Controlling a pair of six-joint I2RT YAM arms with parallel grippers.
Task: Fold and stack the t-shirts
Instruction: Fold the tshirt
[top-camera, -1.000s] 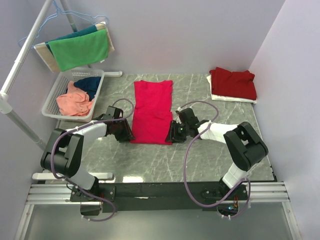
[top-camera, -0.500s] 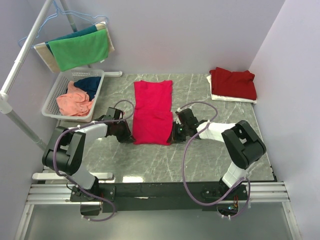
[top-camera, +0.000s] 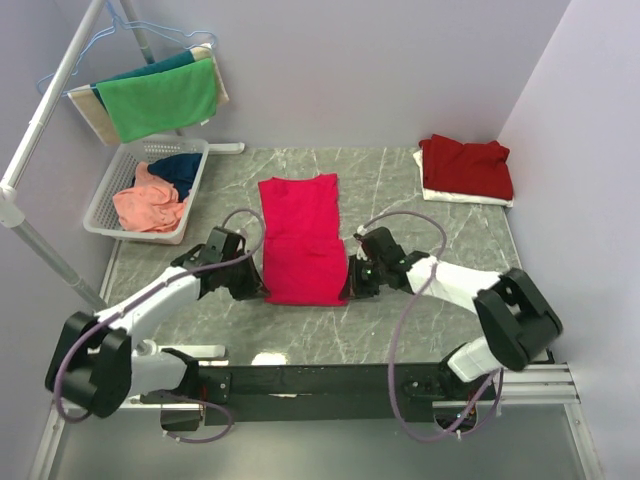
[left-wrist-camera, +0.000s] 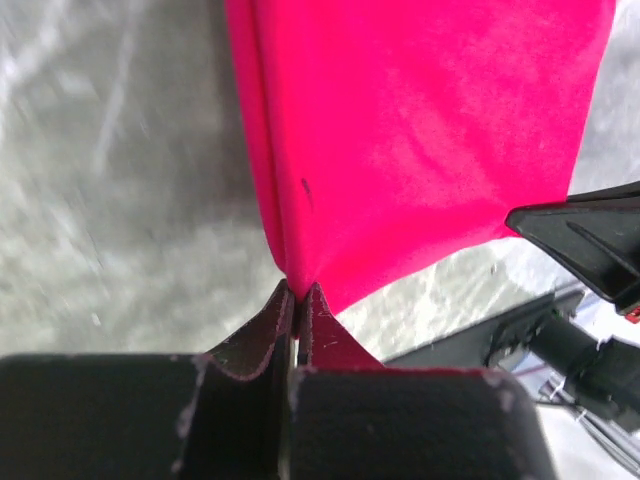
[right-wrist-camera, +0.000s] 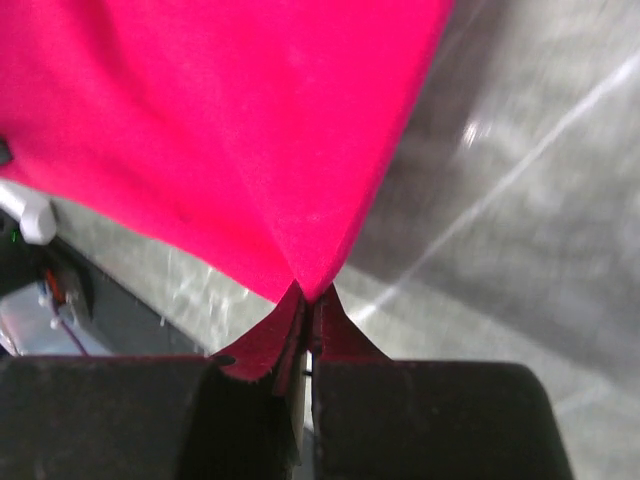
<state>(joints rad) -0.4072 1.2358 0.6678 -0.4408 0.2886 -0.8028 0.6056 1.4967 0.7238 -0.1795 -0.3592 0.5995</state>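
Pinkish-red t-shirt lies on the table; your left gripper and right gripper each pinch 1 near corner, jaws pressed together.

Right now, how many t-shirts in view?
5: pink-red shirt mid-table, near corners pinched by the left gripper and right gripper; maroon shirt and white shirt folded at far right; salmon shirt and navy shirt in the basket at left. More may be hidden there.

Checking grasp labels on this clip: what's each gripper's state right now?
Left gripper: shut on the pinkish-red t-shirt, at its near left corner.
Right gripper: shut on the same t-shirt, at its near right corner.
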